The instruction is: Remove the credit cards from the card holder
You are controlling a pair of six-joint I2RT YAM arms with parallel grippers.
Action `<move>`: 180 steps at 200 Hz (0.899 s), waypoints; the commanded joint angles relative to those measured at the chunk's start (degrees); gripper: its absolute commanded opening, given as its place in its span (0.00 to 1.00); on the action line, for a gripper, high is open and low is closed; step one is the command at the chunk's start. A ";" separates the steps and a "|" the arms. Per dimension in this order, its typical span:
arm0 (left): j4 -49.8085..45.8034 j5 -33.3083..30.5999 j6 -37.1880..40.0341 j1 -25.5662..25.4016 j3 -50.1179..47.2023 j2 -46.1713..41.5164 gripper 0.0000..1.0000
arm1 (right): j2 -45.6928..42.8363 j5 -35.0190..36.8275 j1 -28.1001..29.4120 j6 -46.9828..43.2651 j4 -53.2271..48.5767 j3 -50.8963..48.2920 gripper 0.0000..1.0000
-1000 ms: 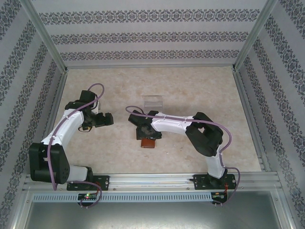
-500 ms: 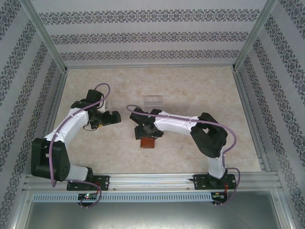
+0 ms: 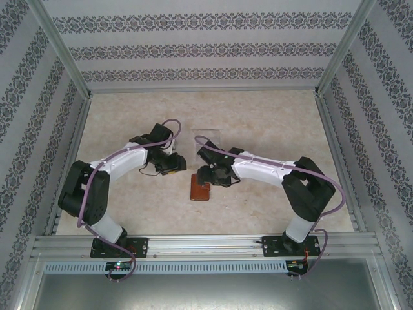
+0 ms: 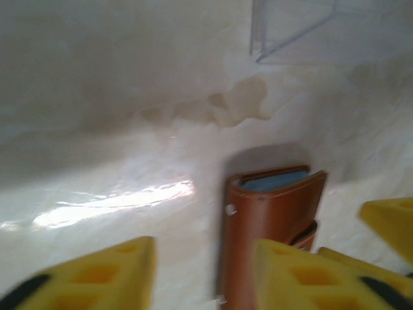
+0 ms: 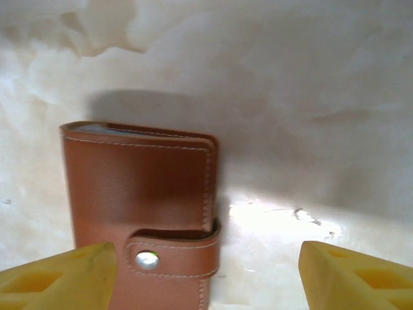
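The card holder (image 3: 199,190), a brown leather wallet, lies closed on the table, its snap tab (image 5: 173,257) fastened. Its grey-blue inner pockets (image 4: 274,183) peek out at the top edge. No credit cards are visible; the closed wallet hides its contents. My left gripper (image 3: 176,165) hovers just left of the wallet. It stands open (image 4: 203,261), with the wallet (image 4: 271,216) ahead, partly behind the right finger (image 4: 300,274). My right gripper (image 3: 208,177) is right over the wallet (image 5: 139,190) and open (image 5: 206,274). Its left finger (image 5: 58,278) overlaps the wallet's lower left corner.
A clear acrylic rack (image 3: 206,136) stands just behind the wallet, also seen as the rack (image 4: 310,29) at the left wrist view's top right. A yellow finger of the right gripper (image 4: 390,223) sits close beside the wallet. Patterned walls enclose the pale table (image 3: 271,129).
The left arm has swung right, bringing its gripper close to the wallet. The right arm has shifted slightly right above the wallet. The wallet has not moved.
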 commanded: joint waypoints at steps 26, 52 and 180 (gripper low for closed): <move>10.55 7.91 -6.01 -1.89 -3.40 -0.11 0.11 | -1.66 -9.10 -2.68 3.94 9.27 -5.73 0.64; 13.85 10.21 -7.85 -2.94 -5.46 -0.09 0.00 | -1.62 -9.92 -2.74 4.53 10.04 -6.01 0.59; 17.80 10.88 -10.71 -5.08 -9.30 4.68 0.00 | 2.38 -3.89 1.37 2.46 -1.19 3.14 0.52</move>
